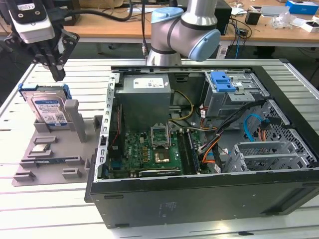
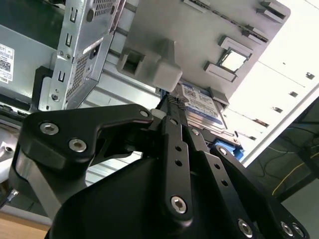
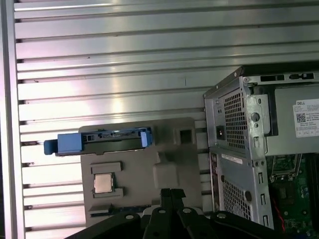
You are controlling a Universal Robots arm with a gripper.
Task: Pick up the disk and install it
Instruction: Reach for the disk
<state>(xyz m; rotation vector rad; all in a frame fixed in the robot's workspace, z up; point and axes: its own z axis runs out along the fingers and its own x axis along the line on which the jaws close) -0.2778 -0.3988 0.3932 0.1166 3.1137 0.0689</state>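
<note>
**While the disk stands in its holder, closed jaws hang above it**

Where the exterior view begins, the black side wall of the open computer case [image 1: 199, 204] fronts the slatted metal worktop [image 1: 50, 211]. Inside the case lies the green motherboard [image 1: 149, 149]. The grey power supply [image 1: 144, 87] sits behind it, and a blue drive-bay latch [image 1: 223, 82] sits toward the case's far corner.

Just beside the case, on the exterior view's left, a grey parts holder [image 1: 55, 162] lies flat on the worktop. A processor chip [image 1: 41, 148] rests in one of its pockets. At the holder's end farther from the camera, the disk [image 1: 49, 109] stands on edge in a slot, leaning back. Its white-and-blue label faces the camera and a blue carrier frames it. The first wrist view shows the disk [image 3: 112, 142] edge-on.

Above the disk and clear of it hangs the gripper [image 1: 57, 73], its jaws drawn together with nothing between them.

Behind the case rises the arm base [image 1: 184, 30], silver and blue. Wooden desks [image 1: 99, 27] stand beyond it.
</note>
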